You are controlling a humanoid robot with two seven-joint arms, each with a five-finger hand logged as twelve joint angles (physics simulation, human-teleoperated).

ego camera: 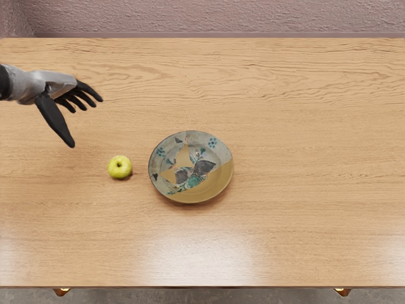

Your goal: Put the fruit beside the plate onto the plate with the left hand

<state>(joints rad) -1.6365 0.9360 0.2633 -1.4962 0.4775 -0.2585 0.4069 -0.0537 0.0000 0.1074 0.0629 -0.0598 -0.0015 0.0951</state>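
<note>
A small yellow-green apple [119, 167] lies on the wooden table just left of a painted ceramic plate [218, 182]. The plate carries a leaf and flower pattern and holds nothing. My left hand [68, 107] reaches in from the left edge, above and to the left of the apple, well apart from it. Its dark fingers [83, 95] are spread and the thumb points down toward the table; it holds nothing. The right arm does not show.
The wooden table [304, 126] fills almost the whole view, with a wall along its far edge and the near edge at the bottom.
</note>
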